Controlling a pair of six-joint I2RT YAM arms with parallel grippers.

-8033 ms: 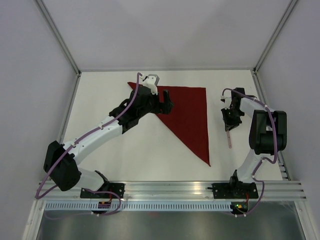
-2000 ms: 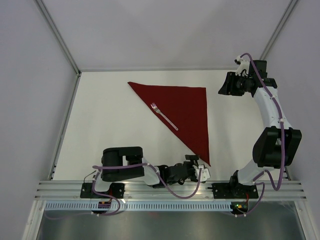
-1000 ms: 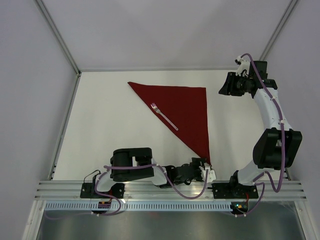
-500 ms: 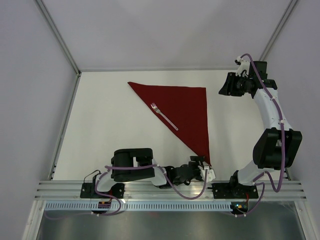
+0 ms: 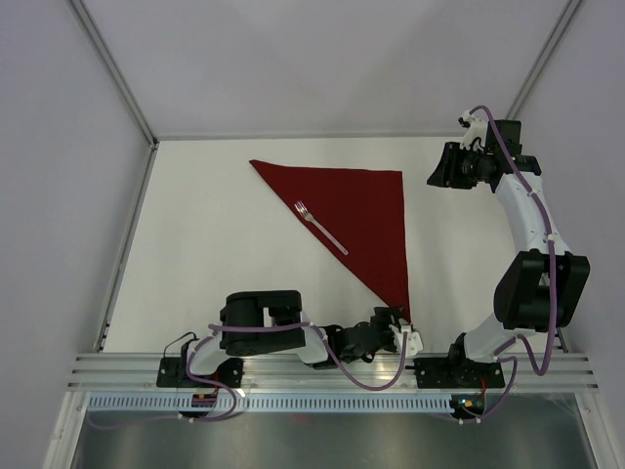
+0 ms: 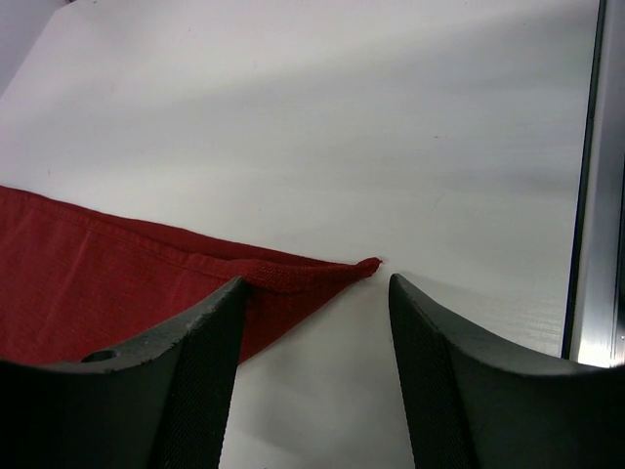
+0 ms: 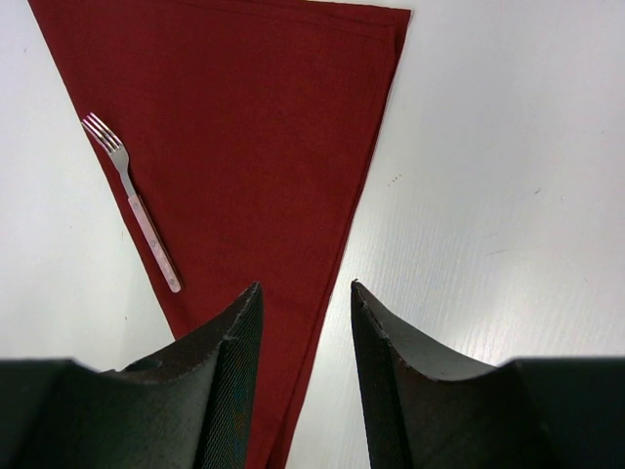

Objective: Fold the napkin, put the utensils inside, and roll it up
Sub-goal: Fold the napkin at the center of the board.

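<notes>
The dark red napkin (image 5: 369, 217) lies flat, folded into a triangle. The slim fork (image 5: 321, 227) rests on it along its left diagonal edge, tines toward the far left. My left gripper (image 5: 394, 323) sits low at the near edge, open. The napkin's near tip (image 6: 367, 263) lies on the table just ahead of its fingertips, with nothing between them. My right gripper (image 5: 437, 172) hangs open above the table beside the napkin's far right corner. The right wrist view looks down on the napkin (image 7: 254, 127) and the fork (image 7: 137, 205), past the right gripper (image 7: 305, 285).
An aluminium rail (image 5: 332, 366) runs along the near edge, close behind the left gripper, and shows at the right of the left wrist view (image 6: 596, 195). Grey enclosure walls and metal frame posts (image 5: 122, 73) bound the white table.
Since eight seconds ago the fork has gone from the right gripper onto the napkin, and the left arm has swung from above the napkin to the near tip. Over the last second almost nothing moves.
</notes>
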